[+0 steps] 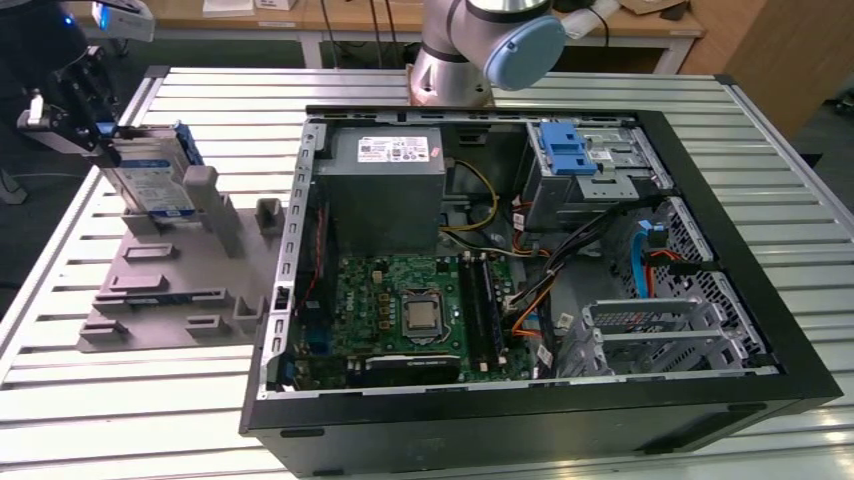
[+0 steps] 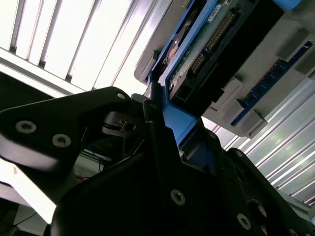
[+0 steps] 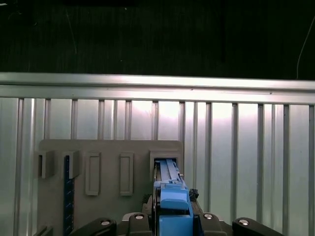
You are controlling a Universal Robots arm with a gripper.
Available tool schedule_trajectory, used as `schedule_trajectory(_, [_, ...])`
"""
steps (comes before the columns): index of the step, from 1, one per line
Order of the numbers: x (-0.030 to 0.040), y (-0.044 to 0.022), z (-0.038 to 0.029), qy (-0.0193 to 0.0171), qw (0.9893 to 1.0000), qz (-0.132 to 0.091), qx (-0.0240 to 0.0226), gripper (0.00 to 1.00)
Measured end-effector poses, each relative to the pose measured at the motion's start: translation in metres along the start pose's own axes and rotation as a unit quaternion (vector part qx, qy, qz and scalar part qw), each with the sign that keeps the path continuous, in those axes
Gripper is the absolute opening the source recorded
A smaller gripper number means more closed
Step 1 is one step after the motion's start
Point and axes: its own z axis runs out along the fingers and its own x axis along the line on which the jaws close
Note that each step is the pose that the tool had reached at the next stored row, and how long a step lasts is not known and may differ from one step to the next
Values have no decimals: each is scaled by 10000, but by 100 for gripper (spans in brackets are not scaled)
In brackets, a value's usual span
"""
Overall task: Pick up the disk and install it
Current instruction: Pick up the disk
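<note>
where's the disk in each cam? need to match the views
Exterior view: the disk stands upright in the grey fixture, at the exterior view's left, outside the PC case.
First wrist view: the disk is seen edge-on, in a slot of the grey fixture.
Second wrist view: the disk is close up, circuit-board side showing, beside the grey fixture.
Shared landmark: the grey fixture.

Silver disk (image 1: 144,180), upright on edge (blue-framed)

Our arm (image 1: 461,45) stretches from its base over to the exterior view's left, wrist turned down, and we see the gripper (image 1: 104,140) with jaws clamped on the disk (image 1: 147,185).
</note>
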Motion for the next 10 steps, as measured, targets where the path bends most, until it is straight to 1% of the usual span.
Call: schedule_trajectory(10, [-1, 0, -47, -1, 10000, 0, 2, 36])
